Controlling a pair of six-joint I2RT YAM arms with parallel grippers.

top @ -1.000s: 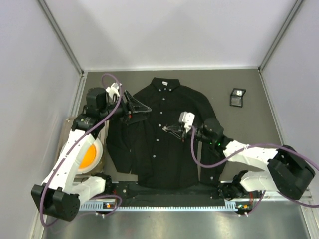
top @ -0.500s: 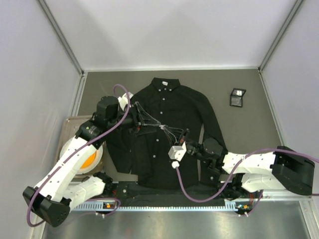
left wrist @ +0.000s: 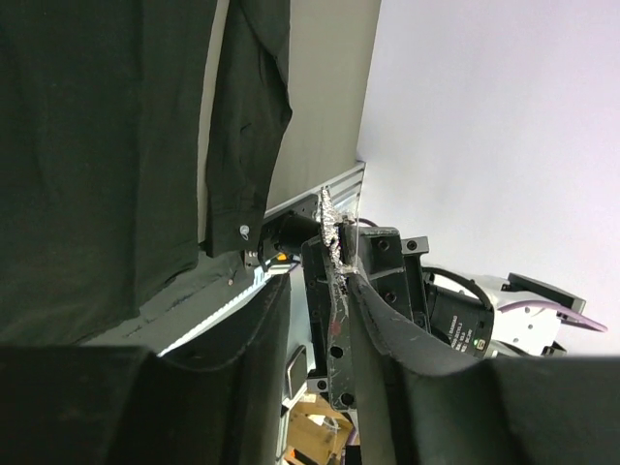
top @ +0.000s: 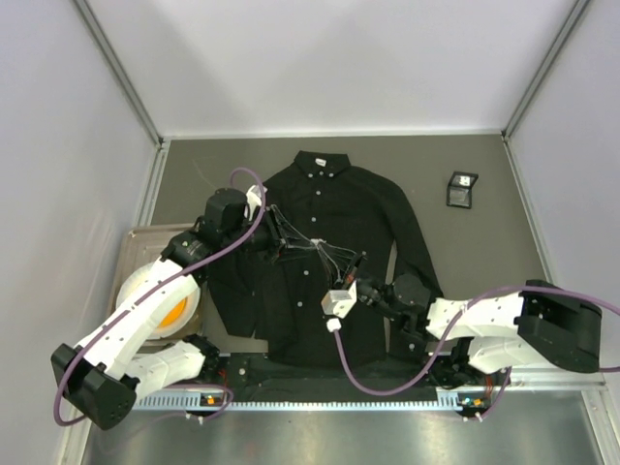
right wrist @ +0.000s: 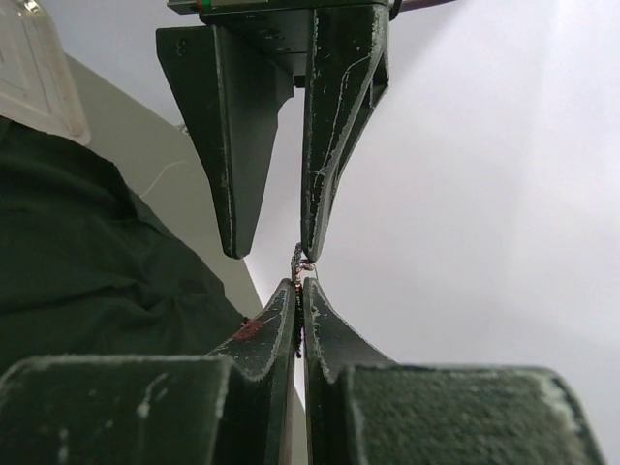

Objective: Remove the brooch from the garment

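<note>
Two white robot arms, a left arm [top: 145, 310] and a right arm [top: 484, 315]; two grippers, one left gripper [left wrist: 315, 281] and one right gripper [right wrist: 298, 289]; one black garment [top: 358, 208]; one brooch [left wrist: 330, 223]; one small black box [top: 462, 188]; one tray [top: 131, 254] with one round white dish [top: 134, 286]; small white shirt buttons, too tiny to count reliably.

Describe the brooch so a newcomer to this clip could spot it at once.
Find the black shirt spread on the table; above its button line the right gripper and left gripper meet. The brooch is the tiny silvery-white piece pinched in the right one's shut jaws. Unlike the round white buttons, it is jagged and held off the cloth.
</note>
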